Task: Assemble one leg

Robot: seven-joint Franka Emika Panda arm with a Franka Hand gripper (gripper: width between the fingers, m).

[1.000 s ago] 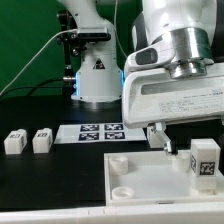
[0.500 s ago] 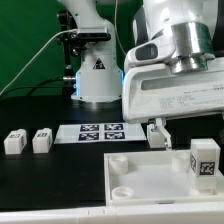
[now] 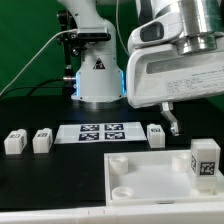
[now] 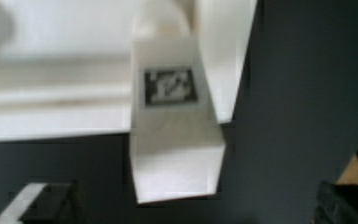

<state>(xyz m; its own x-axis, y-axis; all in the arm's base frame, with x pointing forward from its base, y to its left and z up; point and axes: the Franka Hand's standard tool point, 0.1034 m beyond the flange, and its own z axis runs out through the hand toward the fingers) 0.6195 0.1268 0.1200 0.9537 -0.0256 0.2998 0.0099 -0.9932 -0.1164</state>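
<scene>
A leg (image 3: pixel 156 135), a small white block with a tag, stands on the black table just behind the far edge of the large white panel (image 3: pixel 140 178). In the wrist view the leg (image 4: pixel 172 120) on the panel's corner lies below and between my fingers. My gripper (image 3: pixel 168 120) hovers just above and to the exterior view's right of the leg behind the panel, open and empty; in the wrist view the gripper (image 4: pixel 197 202) has its jaws wide apart. A second leg (image 3: pixel 205 160) stands on the panel's right side. Two more legs (image 3: pixel 14 142) (image 3: pixel 41 140) stand at the exterior view's left.
The marker board (image 3: pixel 100 131) lies flat on the table between the left legs and the leg near my gripper. The robot base (image 3: pixel 97 70) stands behind it. The panel has round corner sockets (image 3: pixel 120 162).
My gripper has risen and shifted to the exterior view's right, away from the leg it was down around. That leg now stands free on the panel's right side.
</scene>
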